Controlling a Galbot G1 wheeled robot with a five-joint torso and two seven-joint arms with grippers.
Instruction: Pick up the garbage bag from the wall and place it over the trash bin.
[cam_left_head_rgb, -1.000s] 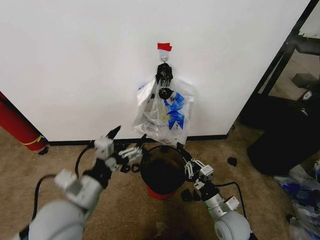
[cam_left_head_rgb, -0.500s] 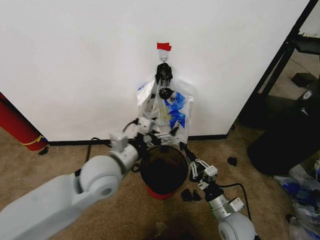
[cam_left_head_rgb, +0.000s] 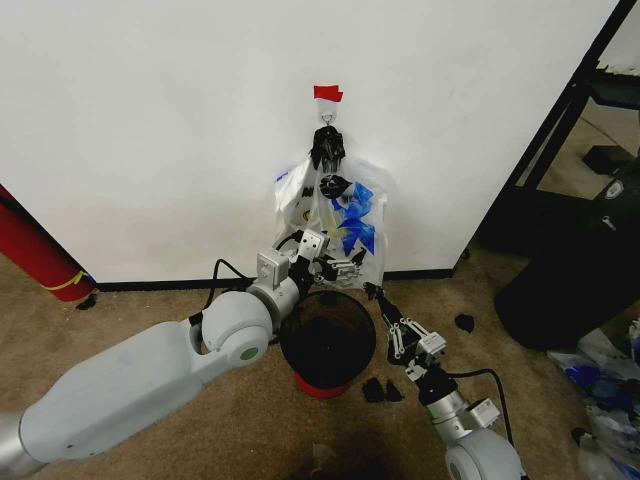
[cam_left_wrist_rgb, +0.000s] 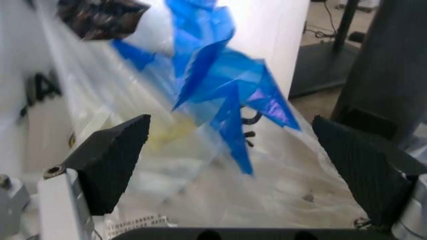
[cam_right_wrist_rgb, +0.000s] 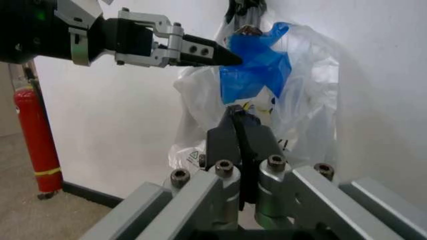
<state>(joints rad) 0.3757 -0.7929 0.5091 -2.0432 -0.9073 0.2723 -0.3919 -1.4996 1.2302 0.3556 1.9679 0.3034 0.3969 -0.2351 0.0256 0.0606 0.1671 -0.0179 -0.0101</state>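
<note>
Two grippers: left gripper jaws open at garbage bag; right gripper jaws closed.

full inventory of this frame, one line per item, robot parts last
garbage bag: 1, see-through with blue patches, hanging on the wall hook above the bin
wall: 1, white with black baseboard
red tape: 1 piece, above the hook
trash bin: 1, black with red base, on the carpet below the bag
red cylinder: 1, yellow band, far left by the wall
left gripper: open, at the bag's lower part
right gripper: shut, beside the bin's rim
</note>
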